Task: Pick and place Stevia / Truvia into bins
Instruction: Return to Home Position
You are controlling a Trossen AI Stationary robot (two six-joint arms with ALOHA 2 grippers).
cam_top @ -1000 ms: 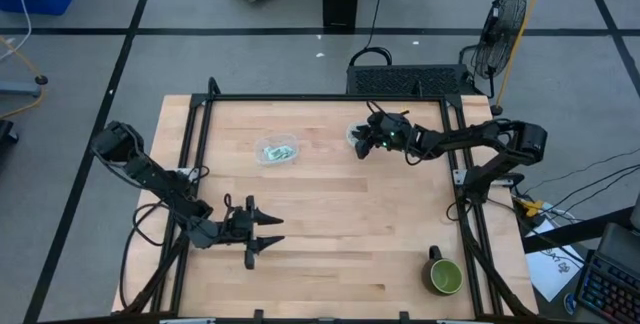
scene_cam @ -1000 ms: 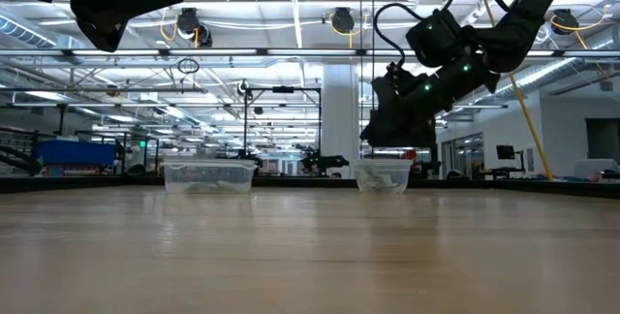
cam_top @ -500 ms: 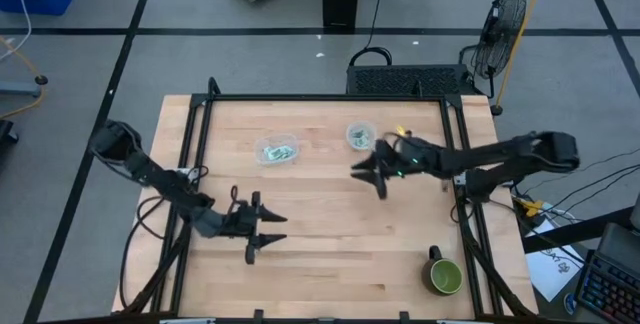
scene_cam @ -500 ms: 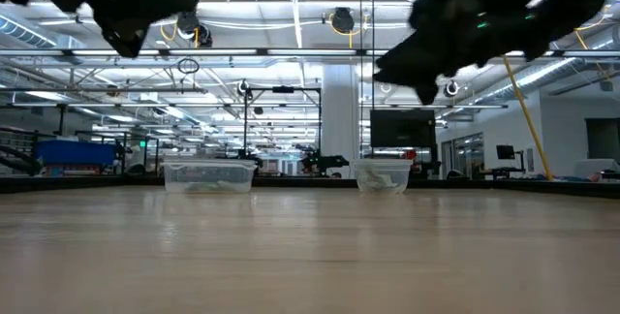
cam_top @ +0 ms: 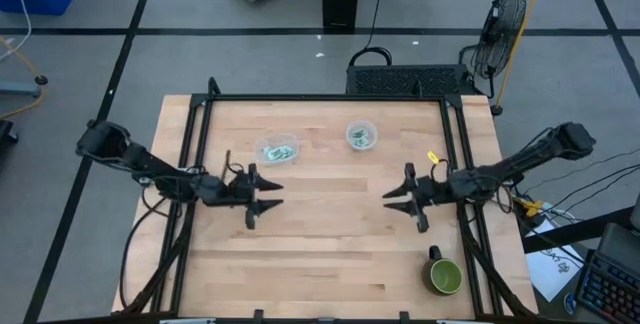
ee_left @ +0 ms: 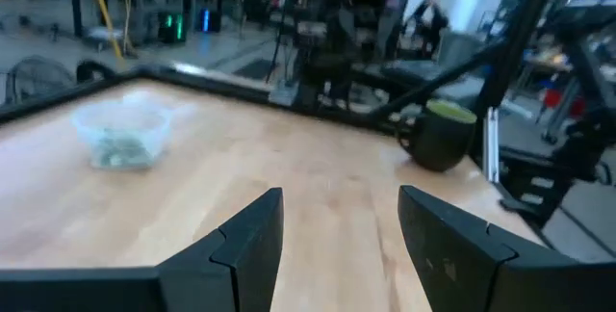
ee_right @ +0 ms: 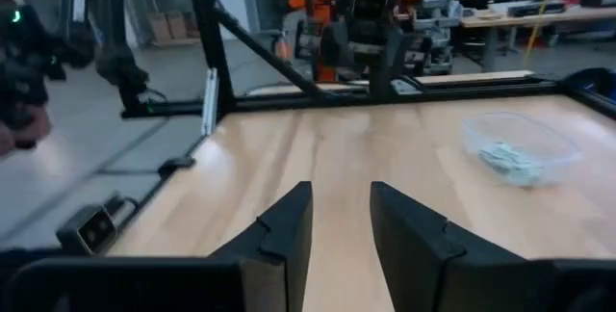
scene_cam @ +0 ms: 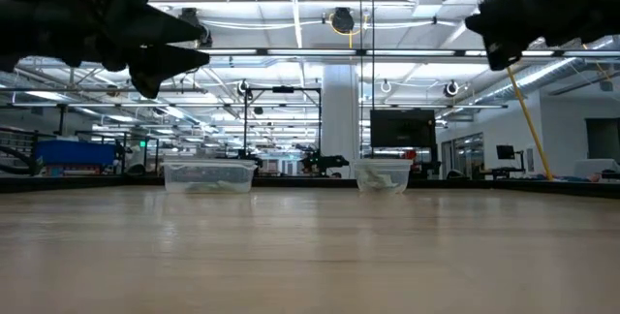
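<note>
Two clear bins stand on the wooden table, an oval tub (cam_top: 276, 150) and a round cup (cam_top: 361, 136), each with pale green sachets inside (cam_top: 278, 151) (cam_top: 362, 138). In the low view the tub (scene_cam: 208, 175) and cup (scene_cam: 383, 175) sit at the far side. My left gripper (cam_top: 268, 196) hovers open above the table, near of the tub, pointing right. My right gripper (cam_top: 392, 201) hovers open near the right side, pointing left, near of the cup. The left wrist view shows the cup (ee_left: 120, 137) ahead of my left gripper (ee_left: 339, 201); the right wrist view shows the tub (ee_right: 520, 153) past my right gripper (ee_right: 342, 196).
A dark green mug (cam_top: 444, 276) stands at the near right corner and shows in the left wrist view (ee_left: 438, 137). A black frame (cam_top: 320, 97) runs around the table. Bare wood lies between the two grippers (cam_top: 330, 214).
My right gripper has swung away from above the round cup, toward the near and right edges, and now hovers by the right side. My left gripper has moved toward the far edge, closer to the oval tub. The bins have stayed put.
</note>
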